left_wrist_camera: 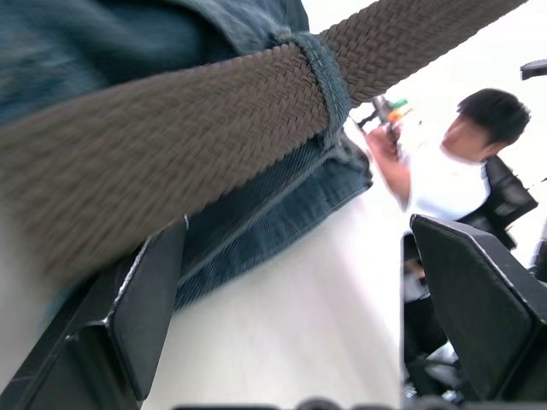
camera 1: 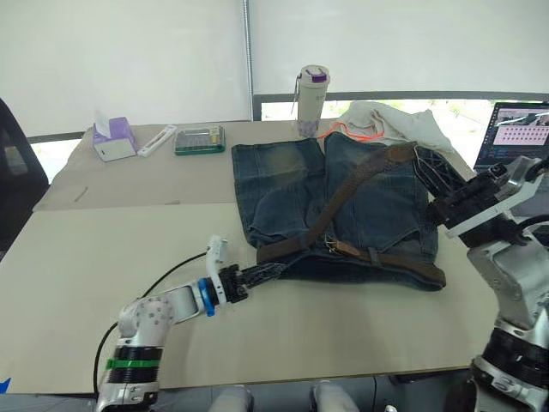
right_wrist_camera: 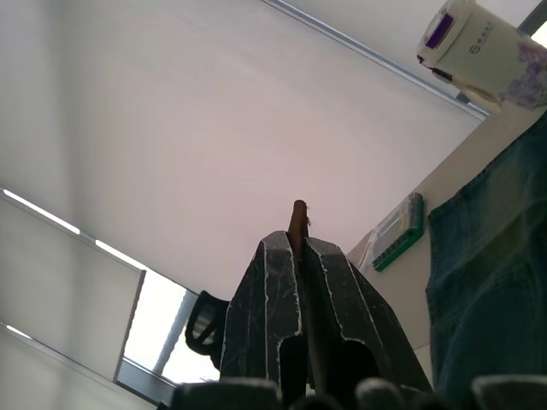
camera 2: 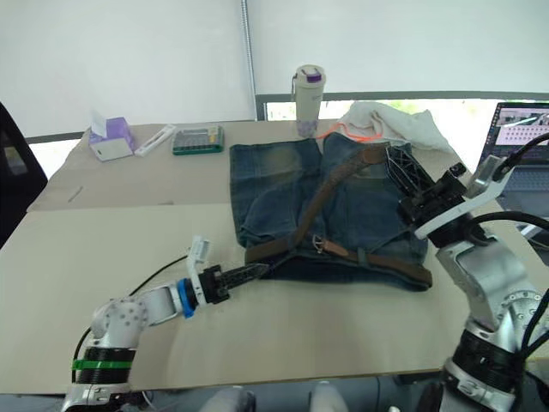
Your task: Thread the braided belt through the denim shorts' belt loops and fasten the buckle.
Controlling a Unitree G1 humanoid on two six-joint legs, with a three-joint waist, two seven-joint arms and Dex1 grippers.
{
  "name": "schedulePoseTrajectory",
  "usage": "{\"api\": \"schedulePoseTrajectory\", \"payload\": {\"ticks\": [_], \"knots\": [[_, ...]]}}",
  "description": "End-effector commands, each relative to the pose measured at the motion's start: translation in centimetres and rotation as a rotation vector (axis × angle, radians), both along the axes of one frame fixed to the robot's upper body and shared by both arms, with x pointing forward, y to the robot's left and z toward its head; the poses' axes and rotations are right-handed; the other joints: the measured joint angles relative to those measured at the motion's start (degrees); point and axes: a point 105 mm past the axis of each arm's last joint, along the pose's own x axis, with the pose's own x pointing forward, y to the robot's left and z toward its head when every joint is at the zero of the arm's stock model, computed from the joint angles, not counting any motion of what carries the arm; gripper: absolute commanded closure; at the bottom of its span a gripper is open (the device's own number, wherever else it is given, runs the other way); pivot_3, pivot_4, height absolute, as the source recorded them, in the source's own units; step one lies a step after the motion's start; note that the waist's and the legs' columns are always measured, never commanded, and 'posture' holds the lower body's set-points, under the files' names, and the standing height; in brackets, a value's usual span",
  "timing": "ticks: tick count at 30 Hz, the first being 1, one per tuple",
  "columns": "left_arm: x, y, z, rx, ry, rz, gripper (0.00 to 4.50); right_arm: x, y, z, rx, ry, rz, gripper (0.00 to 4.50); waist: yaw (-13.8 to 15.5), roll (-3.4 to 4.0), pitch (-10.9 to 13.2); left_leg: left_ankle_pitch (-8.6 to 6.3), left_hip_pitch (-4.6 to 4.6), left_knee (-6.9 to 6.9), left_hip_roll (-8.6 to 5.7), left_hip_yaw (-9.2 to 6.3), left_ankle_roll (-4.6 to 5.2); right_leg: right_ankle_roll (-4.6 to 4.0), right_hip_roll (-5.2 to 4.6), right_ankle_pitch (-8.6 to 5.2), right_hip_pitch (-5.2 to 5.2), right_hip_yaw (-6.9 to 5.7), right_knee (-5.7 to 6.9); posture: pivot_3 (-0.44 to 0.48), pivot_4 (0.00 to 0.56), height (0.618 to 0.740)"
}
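Denim shorts (camera 1: pixel 339 202) lie flat toward the far right part of table (camera 1: pixel 103 249), waistband facing the near edge, legs toward the far edge. Braided belt (camera 1: pixel 343 197) runs along the waistband through at least one belt loop (left_wrist_camera: pixel 318 73) (seen close in left wrist view, strap passing under the denim strip), then crosses diagonally up over the shorts to the right side. Small metal bit near waistband mid (camera 1: pixel 330 247) is prob the buckle; too small to be sure.

Left claw (camera 1: pixel 266 273) sits low on table at the waistband's left corner, fingers apart w/ nothing between them, strap and loop just ahead of it. Right claw (camera 2: pixel 403 176) is raised above the shorts' right edge, fingers together, clamped on the belt; right wrist view shows a thin brown strap edge pinched between the pads.

Step in hand, by my read: threading, partway. Some strap is already seated along the waistband, and the long run across the legs looks unthreaded. Buckle not fastened.

Next move prob needs: right claw to feed slack toward the waistband while left claw closes on the strap or denim near the loop to steady it, so the strap slides and the shorts don't drag. Free end has to be lined up flat w/ next loop opening.

Far side: tumbler (camera 1: pixel 312 99), white cloth (camera 1: pixel 386 120), small green case with a clear lid, tissue box (camera 1: pixel 114 139). Laptop (camera 1: pixel 519 129) at right edge.
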Motion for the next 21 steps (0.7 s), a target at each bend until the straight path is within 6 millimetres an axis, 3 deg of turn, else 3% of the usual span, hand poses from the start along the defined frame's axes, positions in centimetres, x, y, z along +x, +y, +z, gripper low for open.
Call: {"api": "schedulePoseTrajectory", "payload": {"ticks": [1, 6, 13, 17, 21], "knots": [[-2.2, -0.5, 5.0, -0.204, -0.122, -0.123, 0.04, -0.9, 1.5, 1.2, 0.027, -0.052, 0.028, 4.5, 0.37, 0.02, 0.01, 0.0, -0.04, 0.0, 0.01, -0.04, 0.0, -0.14, -0.02, 0.08, -0.01, -0.06, -0.04, 0.0, 0.15, 0.74], [-3.2, -1.6, 9.0, -0.376, -0.189, -0.193, 0.04, -0.7, 4.3, -0.5, 0.043, 0.026, 0.099, 4.5, 0.32, 0.03, 0.01, 0.0, -0.04, 0.02, 0.04, -0.17, 0.0, -0.16, -0.05, 0.13, 0.04, -0.01, -0.17, 0.0, 0.15, 0.74], [-0.2, -5.0, 9.3, -0.433, -0.026, -0.07, 0.04, -0.9, 6.2, -0.7, 0.09, 0.03, 0.157, 4.5, 0.15, 0.06, 0.01, 0.01, -0.01, 0.03, 0.0, -0.12, 0.0, -0.2, 0.02, 0.23, 0.12, -0.01, -0.26, 0.0, 0.15, 0.74], [-1.4, -6.6, 9.8, -0.432, -0.013, -0.161, 0.04, -1.1, 6.9, -0.9, 0.078, 0.036, 0.18, 4.5, -0.09, 0.06, 0.0, 0.01, -0.03, 0.04, -0.09, -0.09, 0.0, -0.18, 0.04, 0.32, 0.13, 0.01, -0.38, 0.0, 0.15, 0.74], [-0.9, -7.0, 10.8, -0.495, -0.011, -0.14, 0.04, -1.1, 7.1, -1.3, 0.064, 0.046, 0.187, 4.5, -0.08, 0.07, 0.0, 0.01, -0.01, 0.03, -0.09, 0.03, 0.0, -0.31, 0.12, 0.39, 0.12, 0.01, -0.37, 0.0, 0.15, 0.74]]}}
